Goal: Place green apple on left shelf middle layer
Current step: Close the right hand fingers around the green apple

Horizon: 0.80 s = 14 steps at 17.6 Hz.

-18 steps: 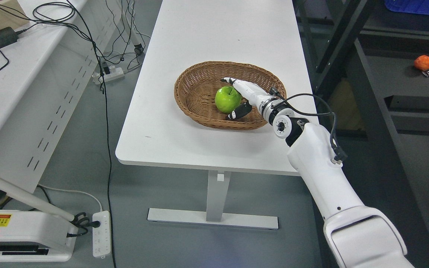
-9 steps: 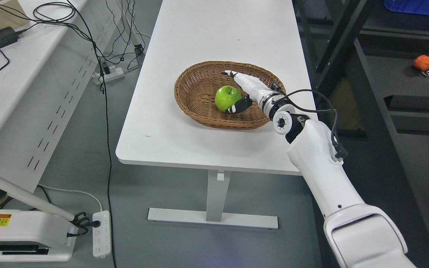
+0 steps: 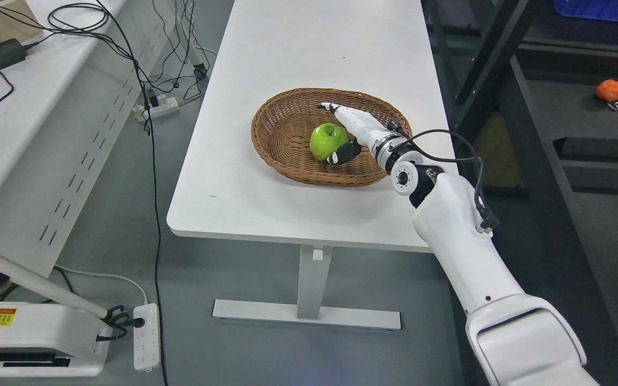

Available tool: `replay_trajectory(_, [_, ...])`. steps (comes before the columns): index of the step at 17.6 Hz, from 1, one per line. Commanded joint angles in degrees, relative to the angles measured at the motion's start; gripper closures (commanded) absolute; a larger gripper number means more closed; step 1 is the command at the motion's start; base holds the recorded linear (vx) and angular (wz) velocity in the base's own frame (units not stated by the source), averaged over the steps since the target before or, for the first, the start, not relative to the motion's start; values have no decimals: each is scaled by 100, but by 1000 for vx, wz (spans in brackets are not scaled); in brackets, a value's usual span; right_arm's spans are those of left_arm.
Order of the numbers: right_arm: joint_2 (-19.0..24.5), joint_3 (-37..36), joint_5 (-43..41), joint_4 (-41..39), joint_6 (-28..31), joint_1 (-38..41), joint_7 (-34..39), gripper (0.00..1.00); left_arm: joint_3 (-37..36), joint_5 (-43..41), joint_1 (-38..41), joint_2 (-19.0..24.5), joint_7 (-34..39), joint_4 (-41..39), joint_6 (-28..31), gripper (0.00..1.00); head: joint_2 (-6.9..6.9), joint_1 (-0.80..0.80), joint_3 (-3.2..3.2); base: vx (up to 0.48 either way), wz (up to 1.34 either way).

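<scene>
A green apple [image 3: 326,143] lies in a brown wicker basket [image 3: 282,134] on a white table [image 3: 298,53]. My right arm comes in from the lower right, and my right hand [image 3: 328,132] is in the basket, cupped around the apple's right side. Its white fingers [image 3: 347,116] stretch straight along the far side of the apple. Its black thumb [image 3: 343,154] rests against the apple's near right side. The fingers are not closed and the apple sits on the basket floor. My left arm is out of view.
A dark metal shelf [image 3: 582,139] stands to the right of the table, with an orange object [image 3: 613,89] on it. A white bench [image 3: 30,107] with cables [image 3: 126,53] stands at the left. Power strips [image 3: 145,338] lie on the grey floor.
My right hand has moved a little farther into the basket, and the thumb has come up against the apple. The apple has stayed in place.
</scene>
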Motion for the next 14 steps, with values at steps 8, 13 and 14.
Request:
replay_trajectory(8, [-100,224,12,180,241,-5,-29,9,11,0,0,100,1,-2,-4,0,0,0,0,13,0])
replay_trajectory(13, [-100,198,3,172,241,-13,-73,20,11,0,0,100,1,-2,-4,0,0,0,0,50,-1])
replay_trajectory(14, [-100,207,3,163,241,-5,-82,20,-6,0,0,100,1,-2,-4,0,0,0,0,30,0])
